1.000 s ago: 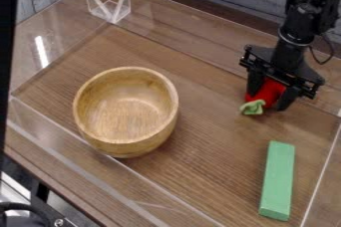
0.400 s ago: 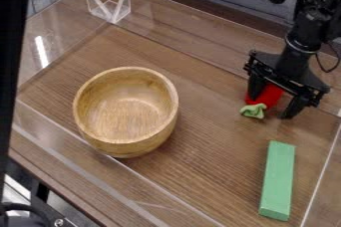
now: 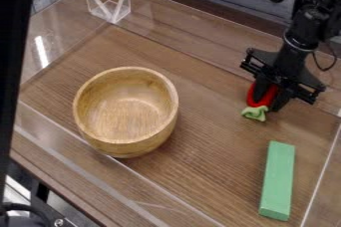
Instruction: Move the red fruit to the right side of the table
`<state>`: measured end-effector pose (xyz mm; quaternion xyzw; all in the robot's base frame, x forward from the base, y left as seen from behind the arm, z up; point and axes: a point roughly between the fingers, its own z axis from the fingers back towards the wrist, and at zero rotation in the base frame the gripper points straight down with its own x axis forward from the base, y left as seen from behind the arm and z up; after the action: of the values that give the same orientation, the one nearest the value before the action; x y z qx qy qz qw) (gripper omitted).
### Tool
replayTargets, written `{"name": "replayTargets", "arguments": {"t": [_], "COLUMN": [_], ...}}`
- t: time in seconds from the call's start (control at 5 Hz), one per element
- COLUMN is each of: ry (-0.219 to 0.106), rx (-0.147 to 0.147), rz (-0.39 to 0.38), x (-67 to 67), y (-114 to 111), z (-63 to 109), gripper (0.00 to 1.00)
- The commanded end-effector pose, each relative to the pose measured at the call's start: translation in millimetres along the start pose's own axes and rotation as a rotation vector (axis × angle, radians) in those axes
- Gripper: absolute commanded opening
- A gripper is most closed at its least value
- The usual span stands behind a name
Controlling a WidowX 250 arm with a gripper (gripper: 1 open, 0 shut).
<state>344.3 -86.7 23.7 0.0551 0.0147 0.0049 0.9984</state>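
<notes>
The red fruit (image 3: 262, 96) lies on the table (image 3: 200, 62) near its back wall, with its light green cap (image 3: 253, 112) pointing to the front left. My gripper (image 3: 277, 90) comes down on it from above, its black fingers (image 3: 296, 85) drawn in close on either side of the red body. The jaws look shut on the fruit, which still rests on the wood. The upper part of the fruit is hidden behind the fingers.
A round wooden bowl (image 3: 126, 110) stands left of centre. A flat green block (image 3: 278, 179) lies at the front right, close to the clear right wall (image 3: 328, 161). A clear acrylic stand (image 3: 107, 4) sits at the back left.
The jaws stood wide around the fruit in the earlier frames and have now drawn in against it. The fruit and the arm have barely shifted.
</notes>
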Motion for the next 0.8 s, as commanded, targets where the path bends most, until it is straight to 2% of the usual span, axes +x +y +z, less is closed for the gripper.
{"name": "replayTargets", "arguments": {"t": [0.0,0.2,0.6], "ry": [0.009,0.026,-0.017], "rx": [-0.003,-0.002,-0.071], "rz": [0.001,0.003,0.050], "x": [-2.4,-5.1,-7.9], "y": [-4,-5,13], "z": [1.0,-0.6,35.0], "gripper": [1.00,1.00,1.00]}}
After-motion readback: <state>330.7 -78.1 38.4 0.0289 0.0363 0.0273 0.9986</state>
